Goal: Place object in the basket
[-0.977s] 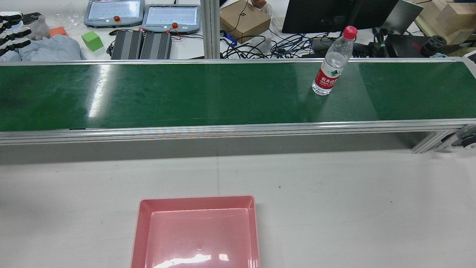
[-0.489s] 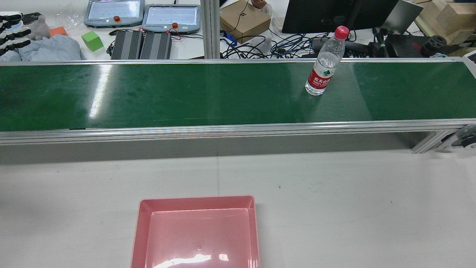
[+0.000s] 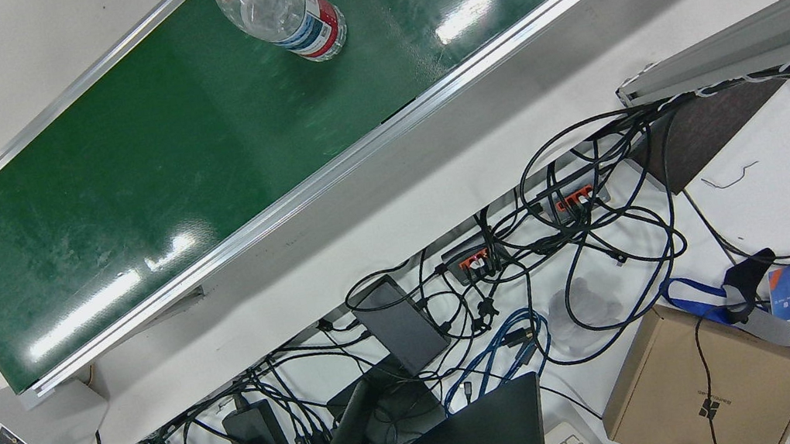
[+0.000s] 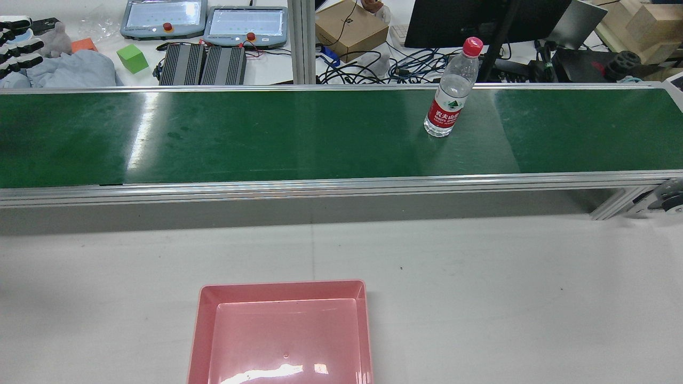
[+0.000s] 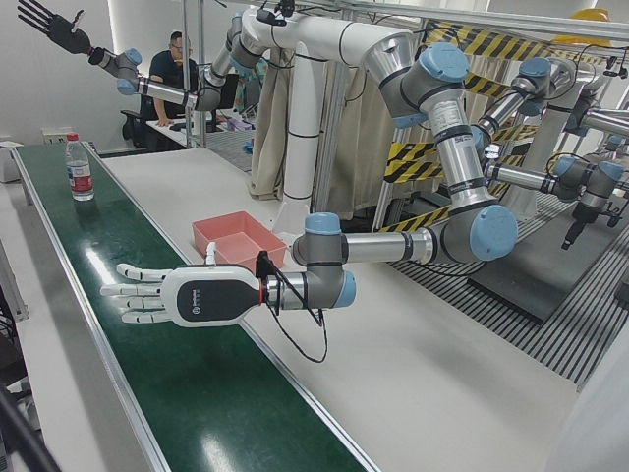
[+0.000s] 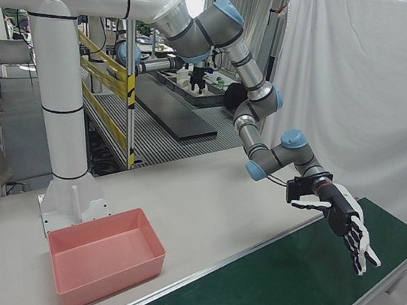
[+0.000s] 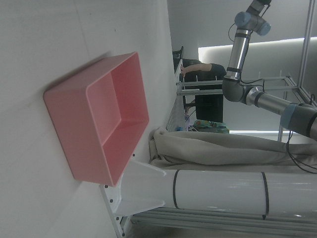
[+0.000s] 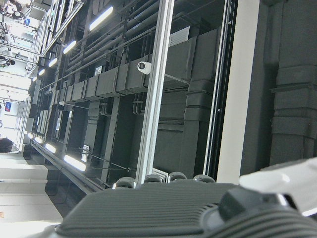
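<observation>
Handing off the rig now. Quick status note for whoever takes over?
Left hand: open, holding nothing, level over the green belt, fingers spread.
Right hand: open, holding nothing, raised high beyond the far end of the belt.
Water bottle: upright on the belt, on the robot's right of the basket and well clear of both hands.
Pink basket: on the white table, nothing in it.
Done: nothing yet.
Left: grasp the bottle, lift it off the belt, place it in the basket.
</observation>
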`<state>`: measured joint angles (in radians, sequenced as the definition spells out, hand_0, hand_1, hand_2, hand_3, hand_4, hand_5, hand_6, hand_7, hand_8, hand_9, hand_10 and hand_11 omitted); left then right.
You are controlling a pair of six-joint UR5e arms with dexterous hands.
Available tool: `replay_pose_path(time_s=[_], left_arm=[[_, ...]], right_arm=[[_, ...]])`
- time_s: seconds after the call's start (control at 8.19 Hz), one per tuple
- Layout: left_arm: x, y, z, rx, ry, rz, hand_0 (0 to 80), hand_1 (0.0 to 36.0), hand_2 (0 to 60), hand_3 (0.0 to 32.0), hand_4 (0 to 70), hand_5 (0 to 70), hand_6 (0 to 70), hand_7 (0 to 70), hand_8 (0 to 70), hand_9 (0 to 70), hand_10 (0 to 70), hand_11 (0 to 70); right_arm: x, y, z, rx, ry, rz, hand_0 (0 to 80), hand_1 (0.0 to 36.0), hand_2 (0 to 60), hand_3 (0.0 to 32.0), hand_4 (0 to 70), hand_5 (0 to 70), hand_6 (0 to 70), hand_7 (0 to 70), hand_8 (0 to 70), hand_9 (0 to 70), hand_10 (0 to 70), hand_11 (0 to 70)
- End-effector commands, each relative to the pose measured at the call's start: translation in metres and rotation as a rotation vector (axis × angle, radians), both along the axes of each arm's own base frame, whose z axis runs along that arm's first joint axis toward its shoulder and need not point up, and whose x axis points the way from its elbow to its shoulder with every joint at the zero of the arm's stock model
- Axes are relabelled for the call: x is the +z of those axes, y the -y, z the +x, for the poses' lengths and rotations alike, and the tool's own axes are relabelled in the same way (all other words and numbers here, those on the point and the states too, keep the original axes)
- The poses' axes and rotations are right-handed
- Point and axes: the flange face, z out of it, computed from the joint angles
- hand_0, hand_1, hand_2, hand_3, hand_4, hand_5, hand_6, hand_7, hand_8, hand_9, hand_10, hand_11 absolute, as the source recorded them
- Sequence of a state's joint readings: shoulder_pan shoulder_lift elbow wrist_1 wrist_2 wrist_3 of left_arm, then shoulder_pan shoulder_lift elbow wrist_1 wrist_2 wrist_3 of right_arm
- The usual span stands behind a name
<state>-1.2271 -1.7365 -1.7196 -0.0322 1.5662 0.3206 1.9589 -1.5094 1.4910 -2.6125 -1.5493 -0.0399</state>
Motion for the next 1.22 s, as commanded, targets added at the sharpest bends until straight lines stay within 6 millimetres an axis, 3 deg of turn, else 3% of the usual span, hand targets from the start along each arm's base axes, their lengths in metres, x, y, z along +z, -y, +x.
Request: replay_pose_path(time_s=[0.0,0.24,0.49,0.85,1.1], left_arm=[[0.000,0.000,0.000,0.000,0.000,0.000,58.7,6.3,0.0,7.0,6.4,25.3,6.2,3.1,11.4,12.1,7.6,12.5],[0.001,0.000,0.000,0.001,-0.006,0.009,58.2,5.6,0.0,6.8,6.1,24.3,6.2,3.0,11.5,12.2,7.4,12.1],[0.025,0.014,0.007,0.009,-0.035,0.036,57.8,5.4,0.0,7.4,5.0,24.0,6.2,2.7,10.7,11.3,7.8,12.7],[0.019,0.019,0.010,0.009,-0.015,0.004,58.6,6.4,0.0,7.8,3.0,24.3,5.3,2.2,9.1,10.8,6.5,11.1],[0.013,0.019,0.041,0.056,-0.021,0.010,59.2,6.4,0.0,8.0,3.8,24.0,5.0,2.0,8.6,10.3,6.3,10.8]], right_arm=[[0.000,0.000,0.000,0.000,0.000,0.000,0.0,0.0,0.0,0.0,0.0,0.0,0.0,0.0,0.0,0.0,0.0,0.0],[0.000,0.000,0.000,0.000,0.000,0.000,0.0,0.0,0.0,0.0,0.0,0.0,0.0,0.0,0.0,0.0,0.0,0.0],[0.000,0.000,0.000,0.000,0.000,0.000,0.0,0.0,0.0,0.0,0.0,0.0,0.0,0.0,0.0,0.0,0.0,0.0],[0.000,0.000,0.000,0.000,0.001,-0.001,0.0,0.0,0.0,0.0,0.0,0.0,0.0,0.0,0.0,0.0,0.0,0.0],[0.000,0.000,0.000,0.000,0.000,0.000,0.0,0.0,0.0,0.0,0.0,0.0,0.0,0.0,0.0,0.0,0.0,0.0]])
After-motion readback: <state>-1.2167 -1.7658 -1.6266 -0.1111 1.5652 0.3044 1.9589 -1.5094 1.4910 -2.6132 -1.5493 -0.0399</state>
